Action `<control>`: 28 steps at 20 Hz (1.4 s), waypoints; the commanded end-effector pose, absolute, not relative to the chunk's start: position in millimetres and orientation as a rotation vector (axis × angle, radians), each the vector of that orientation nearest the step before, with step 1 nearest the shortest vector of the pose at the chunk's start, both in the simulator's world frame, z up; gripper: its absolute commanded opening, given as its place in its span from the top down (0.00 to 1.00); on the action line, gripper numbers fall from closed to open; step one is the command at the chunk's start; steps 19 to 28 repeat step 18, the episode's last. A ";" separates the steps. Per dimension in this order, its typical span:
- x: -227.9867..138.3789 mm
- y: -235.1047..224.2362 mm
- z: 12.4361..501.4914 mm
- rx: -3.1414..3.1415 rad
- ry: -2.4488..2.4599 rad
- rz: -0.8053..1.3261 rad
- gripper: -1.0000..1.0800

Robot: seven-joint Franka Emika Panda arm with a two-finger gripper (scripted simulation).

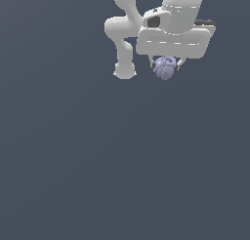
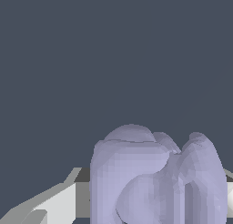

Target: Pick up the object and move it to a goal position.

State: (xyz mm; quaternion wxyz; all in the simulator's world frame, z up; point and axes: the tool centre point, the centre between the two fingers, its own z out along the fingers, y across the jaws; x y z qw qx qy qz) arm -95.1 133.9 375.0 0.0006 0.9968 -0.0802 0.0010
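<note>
Clamped between the two thin fingers of the claw (image 1: 166,68) sits the object (image 1: 165,67), a pale lavender lump with a bumpy surface, held just under the wide white hand body near the upper edge of the exterior view. Only short bits of the fingers (image 1: 151,63) show on either side of the lump; their tips are mostly hidden behind it, so the exact contact points are hard to make out. The arm (image 1: 124,39) bends down on the exterior view's left of the hand and is cut off by the upper frame edge, with only its rounded lower links in sight. Everything behind is a flat dark grey-blue field with no edge or shadow to read, so whether the lump hangs clear of a surface cannot be told.

From the wrist view the object (image 2: 154,177) fills much of the frame, cut off at the picture's border. A grey-white finger (image 2: 54,202) shows at one side of it; the other finger is barely a sliver at the far edge.
</note>
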 end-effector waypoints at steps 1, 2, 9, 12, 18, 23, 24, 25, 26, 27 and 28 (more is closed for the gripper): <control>-100.3 141.5 398.8 3.130 -0.252 0.001 1.00; -101.8 144.3 407.0 3.130 -0.252 0.001 1.00; -108.3 158.5 449.6 3.131 -0.252 0.000 1.00; -109.5 162.2 459.9 3.131 -0.252 0.000 1.00; -109.8 164.7 467.5 3.132 -0.253 0.000 1.00; -109.8 164.7 467.5 3.132 -0.253 0.000 1.00; -109.8 164.7 467.5 3.132 -0.253 0.000 1.00; -109.8 164.7 467.5 3.132 -0.253 0.000 1.00; -109.8 164.7 467.5 3.132 -0.253 0.000 1.00; -109.8 164.7 467.5 3.132 -0.253 0.000 1.00; -109.8 164.7 467.5 3.132 -0.253 0.000 1.00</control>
